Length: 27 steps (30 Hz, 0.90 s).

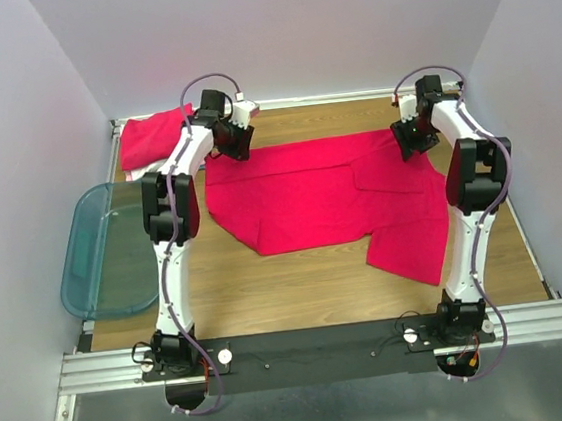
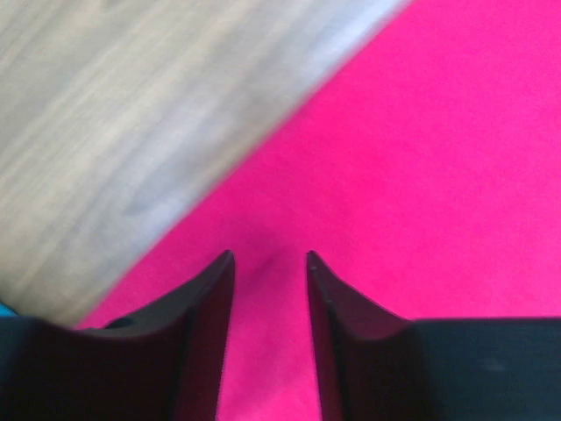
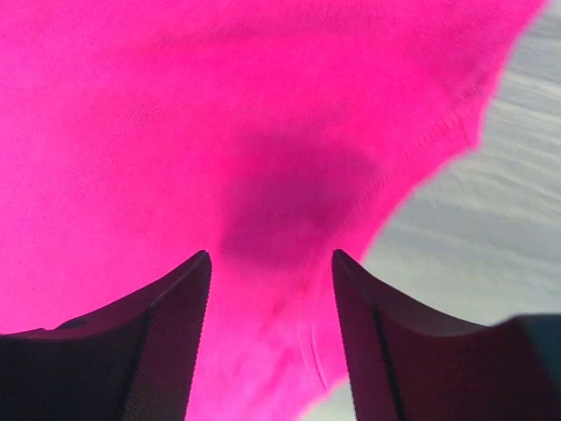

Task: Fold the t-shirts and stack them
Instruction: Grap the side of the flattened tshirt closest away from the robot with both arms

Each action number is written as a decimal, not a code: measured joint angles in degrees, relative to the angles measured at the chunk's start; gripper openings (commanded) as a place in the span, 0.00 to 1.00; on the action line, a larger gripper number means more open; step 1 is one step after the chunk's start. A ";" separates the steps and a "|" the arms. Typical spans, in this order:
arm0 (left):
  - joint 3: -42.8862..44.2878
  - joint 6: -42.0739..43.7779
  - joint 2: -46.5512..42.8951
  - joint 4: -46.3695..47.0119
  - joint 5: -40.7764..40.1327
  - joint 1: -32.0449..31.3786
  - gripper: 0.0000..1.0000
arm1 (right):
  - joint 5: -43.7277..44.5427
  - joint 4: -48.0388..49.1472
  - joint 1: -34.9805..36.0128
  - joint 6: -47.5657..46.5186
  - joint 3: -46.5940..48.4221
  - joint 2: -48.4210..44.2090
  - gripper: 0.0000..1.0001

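Pale walls box in a wooden bench [image 1: 308, 278] in the top view. One red-pink shirt [image 1: 319, 191] lies flat across its middle, long axis running left to right, with a flap reaching toward the near right. Which end is the neck cannot be made out. A pile [image 1: 148, 139] of folded shirts sits in the far left corner, partly hidden by the left arm [image 1: 170, 207]. A teal bin [image 1: 100, 255] overhangs the bench's left edge. Both jaws sit over the shirt's far edge, too small here to read.

Left wrist view: blurred wood, the shirt's edge running diagonally, the left jaws apart just above the cloth, pinching nothing.

Right wrist view: the right jaws stand apart over a shadowed patch of shirt near its stitched edge, gripping nothing.
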 measured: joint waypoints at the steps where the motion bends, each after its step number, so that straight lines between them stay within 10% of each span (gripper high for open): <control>1: -1.29 0.44 -1.60 -0.68 1.46 0.02 0.56 | 0.00 -0.57 0.00 -0.85 -0.76 -1.33 0.67; 12: -24.68 7.61 -30.14 0.20 11.96 0.00 0.56 | -5.07 -13.11 0.00 -17.22 -17.11 -32.02 0.66; 27: -48.63 12.66 -37.81 2.03 13.81 -1.49 0.55 | -0.44 -10.32 0.11 -27.61 -46.10 -37.35 0.56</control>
